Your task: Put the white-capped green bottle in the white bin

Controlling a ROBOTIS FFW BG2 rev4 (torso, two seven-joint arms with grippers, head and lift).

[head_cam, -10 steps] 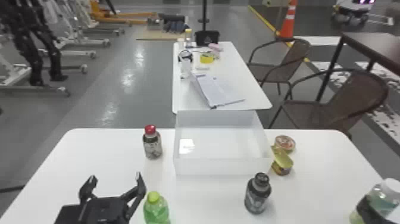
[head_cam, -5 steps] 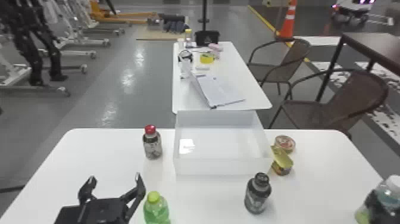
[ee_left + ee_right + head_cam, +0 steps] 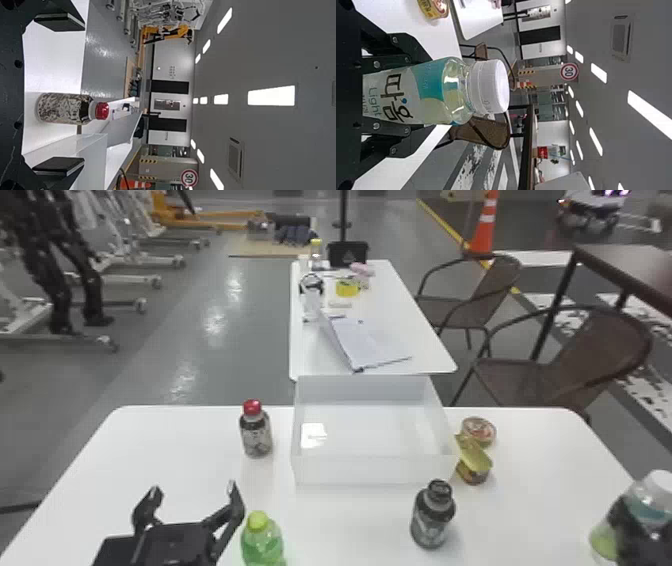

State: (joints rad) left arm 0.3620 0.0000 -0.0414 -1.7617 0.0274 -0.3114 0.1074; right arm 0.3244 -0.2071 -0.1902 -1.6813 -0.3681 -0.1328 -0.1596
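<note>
At the right edge of the head view is the white-capped green bottle (image 3: 650, 497), with the black right gripper (image 3: 631, 526) around it. In the right wrist view the bottle (image 3: 435, 91) lies between the two fingers of the right gripper (image 3: 417, 97), which is shut on it, cap clear of the fingers. Left of the bottle in the head view, the white bin (image 3: 370, 470) stands on the table. My left gripper (image 3: 194, 489) is parked at the lower left, open and holding nothing; its wrist view shows the gripper (image 3: 82, 94) with fingers wide apart.
A red-capped bottle (image 3: 256, 435) stands left of the bin. A green bottle with a yellow-green cap (image 3: 262, 542) is beside the left gripper. In front of the bin is a dark bottle (image 3: 432, 517); two cans (image 3: 472, 462) sit at its right side.
The white-capped bottle and right gripper have shifted slightly upward in the head view, after a small shift to the right. The left gripper has barely moved, and the bin stays put.
</note>
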